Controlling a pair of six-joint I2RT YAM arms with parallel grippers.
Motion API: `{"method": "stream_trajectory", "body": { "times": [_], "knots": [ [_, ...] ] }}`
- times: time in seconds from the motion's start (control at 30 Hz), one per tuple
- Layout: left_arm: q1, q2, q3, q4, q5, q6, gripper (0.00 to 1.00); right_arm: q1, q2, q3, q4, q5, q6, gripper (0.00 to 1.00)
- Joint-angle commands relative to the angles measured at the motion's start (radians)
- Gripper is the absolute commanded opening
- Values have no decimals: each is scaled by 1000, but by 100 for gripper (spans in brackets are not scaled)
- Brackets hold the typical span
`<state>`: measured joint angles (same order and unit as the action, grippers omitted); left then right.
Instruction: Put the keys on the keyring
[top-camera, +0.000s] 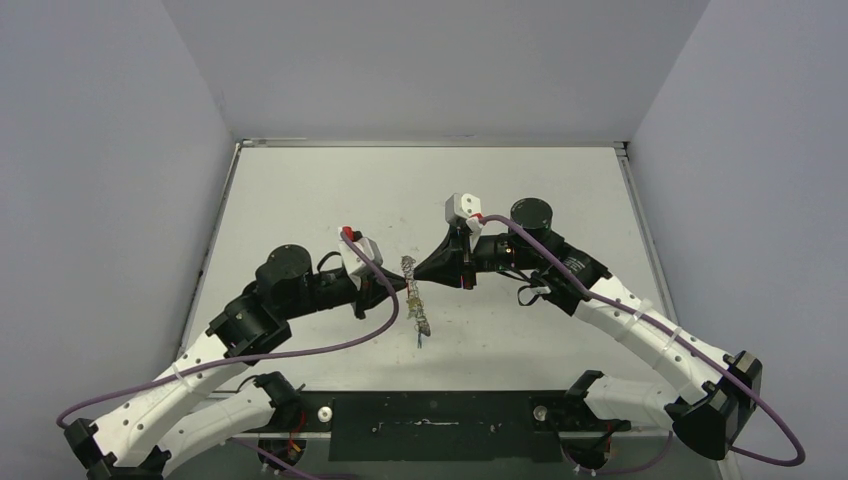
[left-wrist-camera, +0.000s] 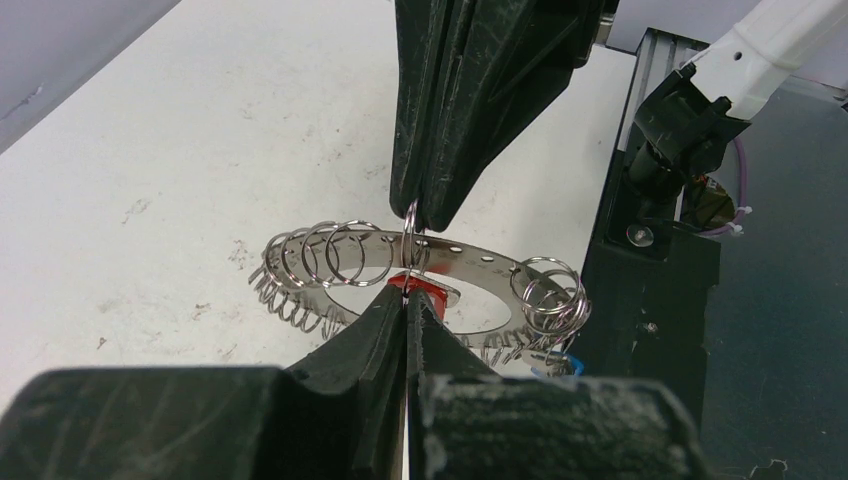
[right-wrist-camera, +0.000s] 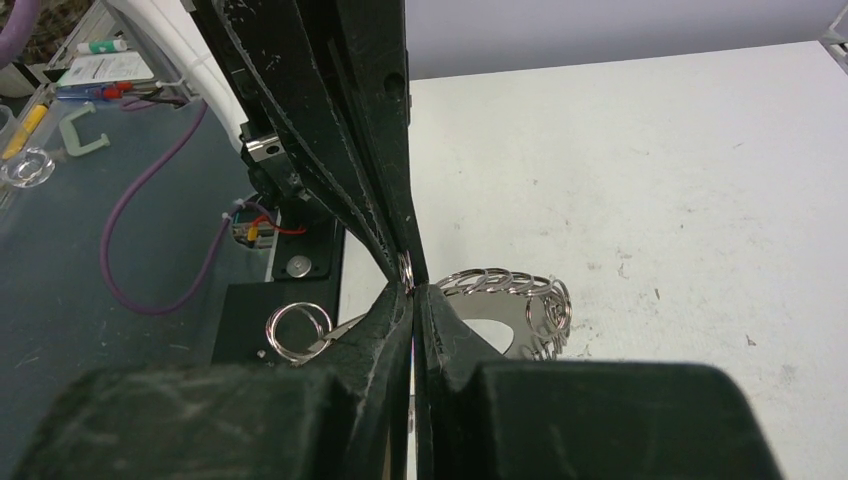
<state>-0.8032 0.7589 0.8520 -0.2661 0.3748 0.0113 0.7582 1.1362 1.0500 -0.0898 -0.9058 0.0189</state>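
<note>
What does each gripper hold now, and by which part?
The left gripper pinches a small wire loop of the keyring; the right gripper holds the keyring by one edge loop.

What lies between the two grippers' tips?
A small wire loop of the flat grey metal keyring, and a red plastic tag by the left gripper; left wrist view.

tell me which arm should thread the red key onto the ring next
Left, probably. The left gripper is shut on a wire loop of the keyring, right by the red-tagged key. The right gripper is pinching one wire loop, so it is better placed to steady the ring.
</note>
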Motion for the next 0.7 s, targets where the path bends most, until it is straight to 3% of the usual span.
{"method": "stream_trajectory", "body": {
  "times": [0.0,0.33,0.47,0.67],
  "knots": [
    [-3,24,-3,90,42,-5,0,-7,-37,0,135,-7,32,0],
    [-4,-11,-9,106,10,-30,0,-7,-39,-4,136,-1,30,0],
    [-5,-74,-16,84,-53,-26,16,-7,-37,-5,138,-3,32,0],
    [-4,-66,-9,134,-35,-46,19,-7,-41,-2,139,-4,32,0]
  ]
}}
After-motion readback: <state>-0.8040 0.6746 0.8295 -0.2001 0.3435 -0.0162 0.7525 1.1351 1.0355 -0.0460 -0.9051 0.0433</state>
